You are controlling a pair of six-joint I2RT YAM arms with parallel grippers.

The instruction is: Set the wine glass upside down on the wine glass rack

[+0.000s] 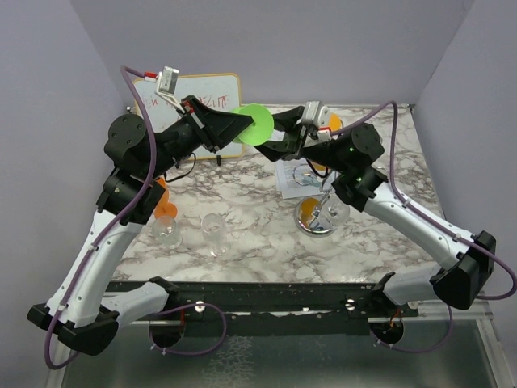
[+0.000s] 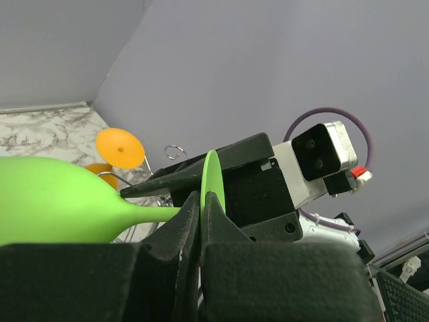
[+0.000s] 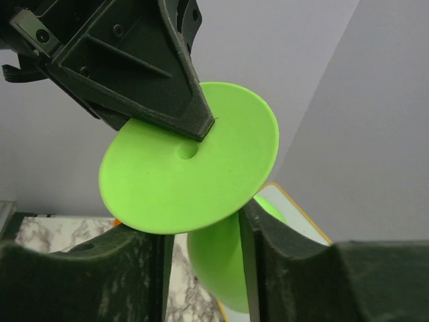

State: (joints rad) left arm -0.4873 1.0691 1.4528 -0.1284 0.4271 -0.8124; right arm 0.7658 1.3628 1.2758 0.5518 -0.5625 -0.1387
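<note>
Wine glass (image 1: 257,124) gripped in left jaws; right jaws apart.

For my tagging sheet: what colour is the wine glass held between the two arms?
The wine glass is bright green, clearest in the right wrist view.

Our two white-and-black arms, each trailing a purple cable.
On the white-shelled left arm (image 1: 97,259) and white-shelled right arm (image 1: 412,222) we see glossy pale links between round matte black joint housings (image 1: 129,137), with a thin purple cable (image 1: 129,89) running along each. The black wedge-fingered left gripper (image 1: 241,128) bears recessed round screws (image 3: 118,29); the black right gripper (image 3: 201,245) has grainy finger faces. The right wrist's silver box camera (image 2: 322,151) has two dark lenses and a red tab (image 2: 360,173).
</note>
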